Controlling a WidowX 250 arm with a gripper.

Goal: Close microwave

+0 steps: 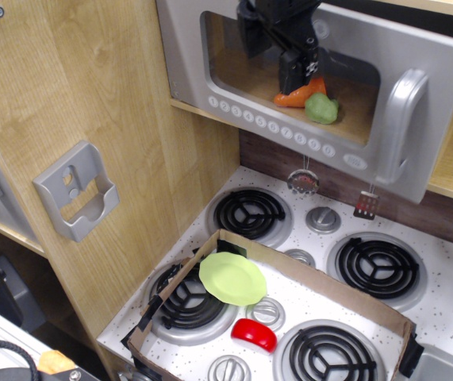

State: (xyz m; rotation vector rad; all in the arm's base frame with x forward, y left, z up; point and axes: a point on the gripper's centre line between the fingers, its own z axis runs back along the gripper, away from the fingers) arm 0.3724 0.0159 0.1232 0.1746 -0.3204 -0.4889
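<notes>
The microwave's silver-grey door (234, 107) hangs near the top of the view, swung most of the way toward the light wood cabinet, with a narrow gap left at its right side. Its grey handle (398, 125) is at the right and a row of round number buttons (270, 125) runs along the bottom. Through the window I see an orange piece and a green piece (320, 108) on the wooden shelf. My black gripper (286, 44) is in front of the door's window near the top. Its jaws are not distinguishable.
A toy stove with black coil burners (250, 214) lies below. A cardboard frame (289, 270) holds a green plate (232, 278) and a red piece (255, 334). A grey wall bracket (75, 190) is mounted on the wood panel at the left.
</notes>
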